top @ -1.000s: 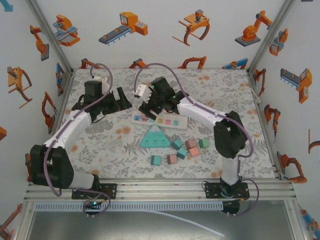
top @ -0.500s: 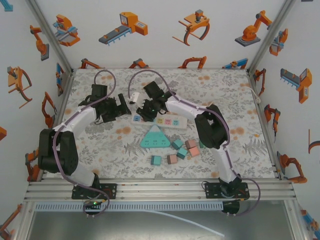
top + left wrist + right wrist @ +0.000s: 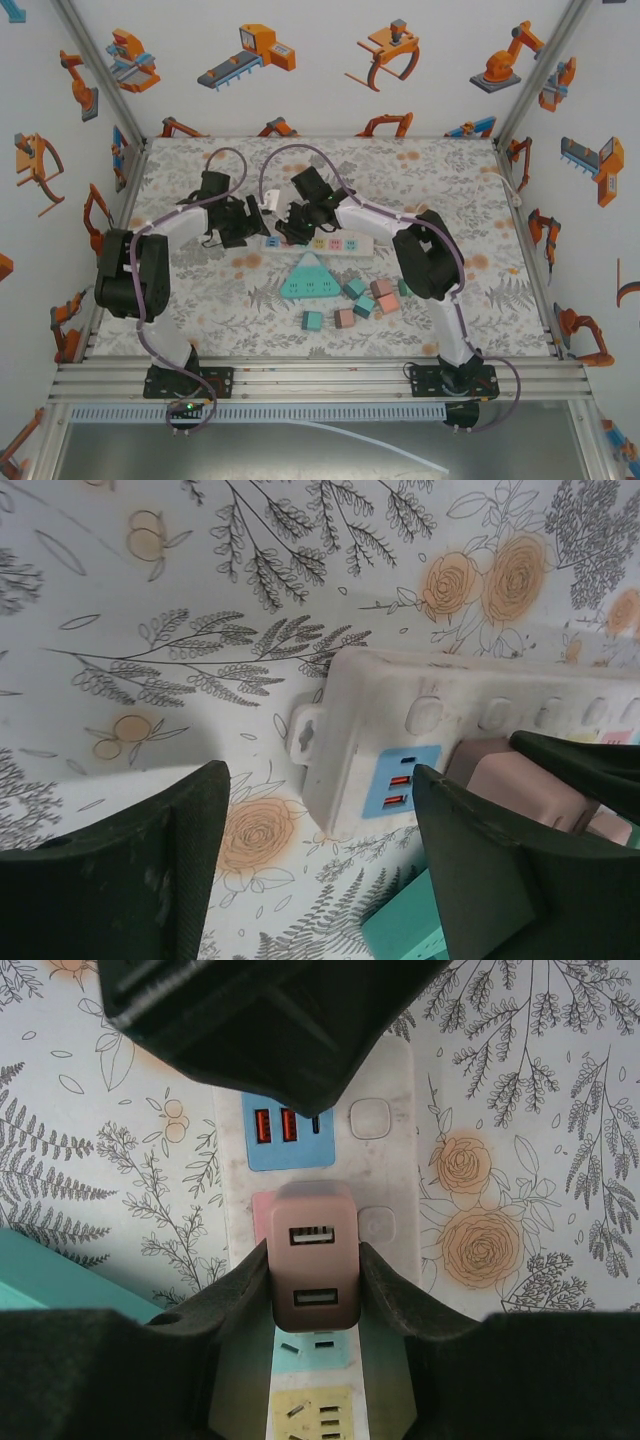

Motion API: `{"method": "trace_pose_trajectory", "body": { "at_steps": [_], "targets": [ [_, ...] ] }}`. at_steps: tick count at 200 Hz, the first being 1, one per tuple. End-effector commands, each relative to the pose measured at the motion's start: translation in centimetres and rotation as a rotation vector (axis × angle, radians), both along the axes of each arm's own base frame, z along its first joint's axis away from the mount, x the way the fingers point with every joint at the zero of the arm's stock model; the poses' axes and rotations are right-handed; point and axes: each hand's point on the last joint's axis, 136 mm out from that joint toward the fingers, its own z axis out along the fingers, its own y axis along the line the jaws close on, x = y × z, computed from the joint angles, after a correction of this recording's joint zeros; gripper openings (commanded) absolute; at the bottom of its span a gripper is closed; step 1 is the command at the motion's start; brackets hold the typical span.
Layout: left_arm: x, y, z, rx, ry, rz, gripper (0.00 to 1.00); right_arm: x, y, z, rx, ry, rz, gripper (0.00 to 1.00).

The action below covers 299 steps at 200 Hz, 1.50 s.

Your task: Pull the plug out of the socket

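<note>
Plug (image 3: 312, 1265): pink two-port block, seated in the power strip (image 3: 388, 1175) and sitting directly between the fingers (image 3: 240, 1295) of the right gripper (image 3: 312, 1290), which are clamped on its two flanks. The right wrist view shows both pads in contact. A blue USB panel (image 3: 285, 1128) lies just beyond the fingertips, and a teal socket block (image 3: 40, 1275) lies just outside one finger.

The left wrist view adds the other end effector. The left gripper (image 3: 318, 865) has its jaws apart with the strip's end between them, and no contact with the strip can be seen. The plug sits just beside its right finger.

The top view alone shows both grippers meeting over the strip's end. Small blocks (image 3: 362, 300) lie on the table (image 3: 470, 190), well apart from both grippers.
</note>
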Motion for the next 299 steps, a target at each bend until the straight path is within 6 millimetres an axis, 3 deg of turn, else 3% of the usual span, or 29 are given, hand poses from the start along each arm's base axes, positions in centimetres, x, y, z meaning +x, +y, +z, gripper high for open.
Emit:
{"method": "trace_pose_trajectory", "body": {
  "at_steps": [1, 60, 116, 149, 183, 240, 299],
  "targets": [
    [0.4, -1.1, 0.3, -0.036, -0.001, -0.017, 0.6, -0.5, 0.3, 2.2, 0.046, -0.026, 0.031, 0.31],
    [-1.4, -1.8, -1.4, -0.052, 0.053, -0.086, 0.46, -0.6, 0.1, 1.6, 0.038, -0.023, 0.026, 0.31],
    [-2.7, -1.3, -2.7, -0.007, 0.095, -0.119, 0.46, -0.5, 0.2, 1.6, 0.038, -0.027, 0.025, 0.31],
    [-3.4, -2.3, -3.4, 0.006, 0.126, -0.176, 0.46, -0.5, 0.4, 2.0, 0.054, -0.029, 0.029, 0.31],
    [-4.1, -3.1, -4.5, -0.021, 0.165, -0.185, 0.46, -0.5, 0.6, 3.1, 0.082, -0.043, 0.037, 0.31],
    [-5.2, -1.5, -6.5, 0.061, 0.203, -0.153, 0.46, -0.5, 1.0, 5.8, 0.152, -0.084, 0.038, 0.31],
    [-4.9, -1.1, -6.7, 0.082, 0.197, -0.139, 0.46, -0.6, 1.0, 8.3, 0.208, -0.127, 0.039, 0.3]
  ]
}}
